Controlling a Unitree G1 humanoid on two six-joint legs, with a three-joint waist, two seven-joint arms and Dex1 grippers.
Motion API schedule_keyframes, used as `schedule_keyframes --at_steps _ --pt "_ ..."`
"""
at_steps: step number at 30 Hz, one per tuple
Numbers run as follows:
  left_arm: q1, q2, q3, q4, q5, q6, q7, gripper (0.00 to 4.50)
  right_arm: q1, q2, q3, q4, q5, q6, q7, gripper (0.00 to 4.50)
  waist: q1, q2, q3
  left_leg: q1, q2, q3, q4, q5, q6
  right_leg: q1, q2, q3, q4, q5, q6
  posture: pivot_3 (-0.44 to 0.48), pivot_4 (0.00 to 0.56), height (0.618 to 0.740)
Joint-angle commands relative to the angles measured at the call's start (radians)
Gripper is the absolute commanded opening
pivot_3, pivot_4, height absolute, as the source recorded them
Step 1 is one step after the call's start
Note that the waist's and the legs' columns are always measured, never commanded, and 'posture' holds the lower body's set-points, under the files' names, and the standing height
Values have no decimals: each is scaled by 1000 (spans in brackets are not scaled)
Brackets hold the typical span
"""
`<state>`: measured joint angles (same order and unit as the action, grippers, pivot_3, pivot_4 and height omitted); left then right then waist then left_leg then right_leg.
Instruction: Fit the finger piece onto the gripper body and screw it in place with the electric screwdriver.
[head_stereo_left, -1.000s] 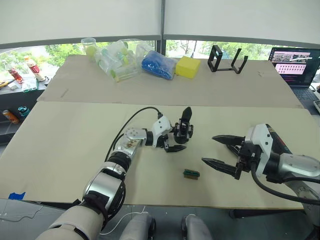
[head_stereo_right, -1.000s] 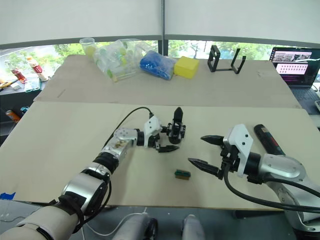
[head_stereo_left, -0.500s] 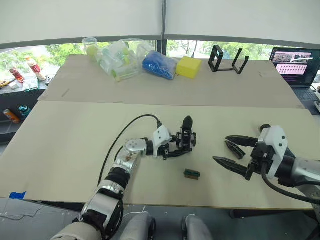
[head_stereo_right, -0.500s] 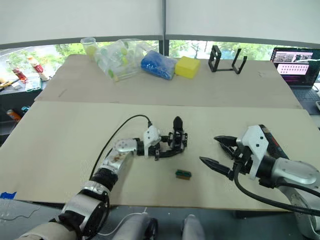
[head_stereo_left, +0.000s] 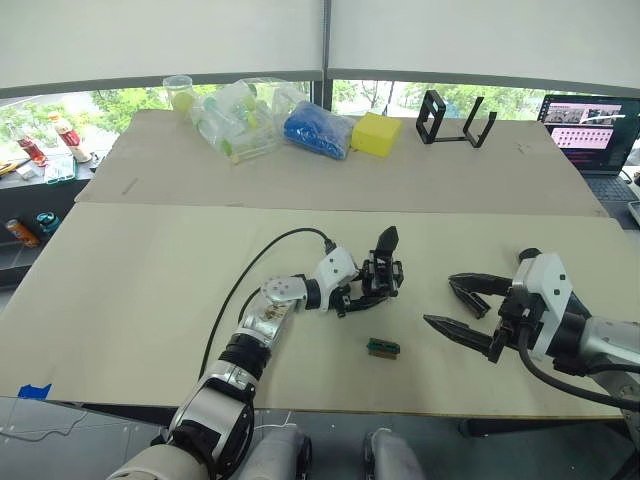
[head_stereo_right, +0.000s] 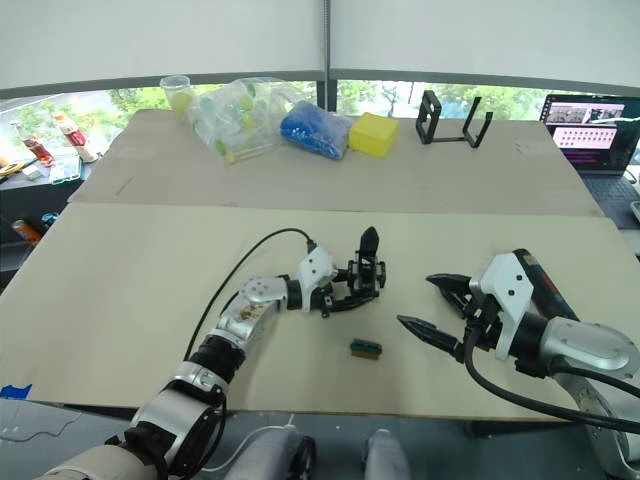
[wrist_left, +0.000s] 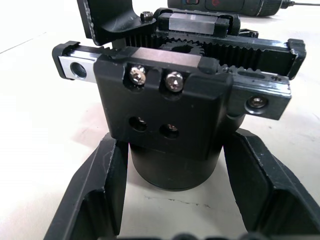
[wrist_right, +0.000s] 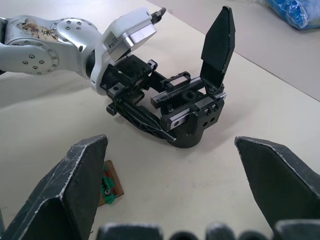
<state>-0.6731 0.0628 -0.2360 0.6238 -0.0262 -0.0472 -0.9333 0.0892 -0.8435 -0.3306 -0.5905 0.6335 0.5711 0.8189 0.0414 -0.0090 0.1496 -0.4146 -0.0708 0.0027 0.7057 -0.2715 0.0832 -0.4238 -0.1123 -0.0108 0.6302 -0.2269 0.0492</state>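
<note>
Left gripper (head_stereo_right: 343, 297): fingers closed around the rounded base of the gripper body (head_stereo_right: 366, 274), one finger (wrist_left: 95, 192) on each side, touching it.
Gripper body: stands upright on the desk (head_stereo_left: 140, 280) at the left gripper's tips, its single pointed finger sticking up; the front plate shows two screws above two bare holes.
Right gripper (head_stereo_left: 468, 316): fingers spread wide apart, holding nothing, above the desk, aimed toward the gripper body and apart from it.
Electric screwdriver (head_stereo_right: 540, 283): lies on the desk just behind the right gripper's wrist, partly hidden by it; in the left wrist view it lies beyond the gripper body.
Green-and-black block (head_stereo_left: 383, 348): flat on the desk, between the two grippers and nearer the robot than both.
Wire-frame stand (head_stereo_left: 455, 119): well beyond both grippers, on the far desk.
Finger piece: I cannot tell where it is.
</note>
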Motion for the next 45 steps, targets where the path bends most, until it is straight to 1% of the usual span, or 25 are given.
schedule_keyframes --at_steps 1,2,4,5,7,9,12,16,17,19,21,24,26,27,29,33,36,43,45 --pt "-1 1 -12 -40 0 5 1 2302 -9 5 -16 -27 -2 -24 -7 4500 0 0 0 0 0 0 0 0 0 0 0 0 0 0 0 0 150 740" --pt "1 5 -15 -44 0 11 -1 2302 -9 5 -16 -27 -3 -23 -7 4500 0 0 0 0 0 0 0 0 0 0 0 0 0 0 0 0 150 740" --pt "11 18 -20 -55 -7 47 -21 3326 -13 5 -15 -25 -4 -23 -7 4500 -1 0 0 0 0 0 0 0 0 0 0 0 0 0 0 0 150 740" --pt "19 32 -15 -65 -15 57 -33 3758 -18 4 -12 -24 -4 -21 -8 4500 -1 0 0 0 0 0 0 0 0 0 0 0 0 0 0 0 150 740" --pt "37 62 -1 -101 -35 83 -56 4477 -27 2 -9 -24 -5 -17 -11 4500 -3 0 0 0 0 0 0 0 0 0 0 0 0 0 0 0 150 740" --pt "59 98 10 -161 -59 113 -84 4477 -34 -3 -10 -28 -1 -10 -12 4500 -5 0 0 0 0 0 0 0 0 0 0 0 0 0 0 0 150 740" --pt "109 209 38 -333 -128 205 -166 4477 -47 -40 -31 -39 23 49 -21 4500 -11 1 0 1 1 0 -1 0 -1 -1 0 1 0 0 0 0 150 740" --pt "157 377 71 -570 -251 356 -292 4477 -118 -162 -40 12 49 205 -31 4500 -16 1 -1 1 1 -1 -1 0 -1 0 -1 1 0 0 0 0 150 740" --pt "161 404 75 -604 -272 382 -309 4477 -139 -184 -35 30 47 237 -34 4500 -16 1 -1 1 1 -1 -1 0 -1 0 -1 1 0 0 0 0 150 740" --pt "169 492 95 -716 -354 470 -377 4477 -221 -271 23 102 40 334 -18 4500 -15 1 -1 1 1 -2 -1 0 -1 1 -2 1 -1 0 0 0 150 740" --pt "154 547 122 -804 -420 539 -397 4477 -338 -338 115 198 21 430 -6 4500 -18 2 -1 1 0 -1 -1 0 0 0 -2 1 -1 0 0 0 150 740" --pt "109 565 166 -867 -496 622 -358 4477 -490 -385 276 317 -30 535 15 4500 -21 2 -1 1 1 -2 -1 0 -1 0 -2 2 -2 0 0 0 150 740" --pt "83 577 189 -900 -547 677 -341 4477 -576 -399 382 380 -61 571 69 4500 -22 2 -1 0 1 -2 -1 0 -1 0 -2 2 -2 0 0 0 150 740" --pt "72 583 196 -915 -564 694 -334 4477 -623 -397 436 417 -80 586 96 4500 -24 2 -1 0 1 -2 -2 0 -1 0 -2 2 -2 0 0 0 150 740" --pt "62 590 202 -935 -581 709 -319 4477 -692 -384 506 479 -113 601 125 4500 -30 2 -1 0 1 -1 -3 0 -1 0 -2 2 -2 0 0 0 150 740" --pt "65 625 227 -997 -655 759 -320 4477 -803 -324 678 641 -242 564 171 4500 -33 2 -1 0 1 0 -3 0 -1 -1 -1 1 -2 0 0 0 150 740" --pt "68 644 228 -1010 -666 758 -310 4477 -861 -277 742 700 -299 547 210 4500 -33 2 -1 0 0 0 -3 0 -1 -1 -1 1 -2 0 0 0 150 740" --pt "61 664 211 -1015 -652 731 -302 4477 -962 -179 861 839 -419 519 268 4500 -29 2 -1 0 0 0 -3 1 -1 -1 -1 0 -1 0 0 0 150 740" --pt "62 666 207 -1015 -649 727 -301 4500 -989 -152 886 888 -455 503 285 3937 -30 2 -1 0 0 0 -3 1 -1 -1 -1 0 -1 0 0 0 150 740"
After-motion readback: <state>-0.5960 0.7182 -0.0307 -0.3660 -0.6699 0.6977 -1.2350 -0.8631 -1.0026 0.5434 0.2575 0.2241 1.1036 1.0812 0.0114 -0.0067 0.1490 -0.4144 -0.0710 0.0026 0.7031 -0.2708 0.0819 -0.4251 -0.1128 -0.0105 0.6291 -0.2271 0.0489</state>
